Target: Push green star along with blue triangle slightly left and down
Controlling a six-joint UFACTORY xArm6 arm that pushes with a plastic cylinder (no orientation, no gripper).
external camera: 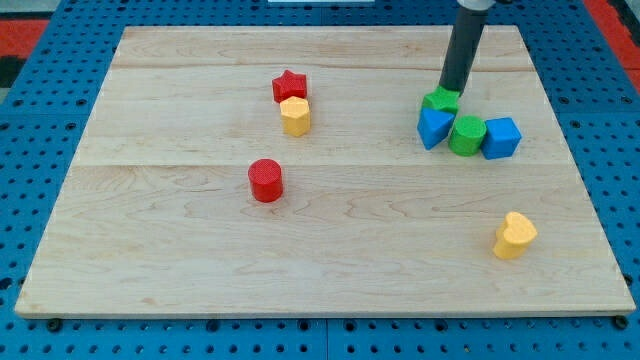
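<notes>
The green star (439,101) lies at the view's upper right, touching the blue triangle (433,127) just below it. My tip (452,91) stands at the star's upper right edge, touching it or nearly so. A green cylinder (466,135) and a blue cube (501,138) sit in a row to the right of the triangle, packed against it.
A red star (289,86) sits above a yellow hexagonal block (295,116) at the upper middle. A red cylinder (266,181) is left of centre. A yellow heart (514,236) lies at the lower right. The wooden board (150,250) rests on a blue pegboard.
</notes>
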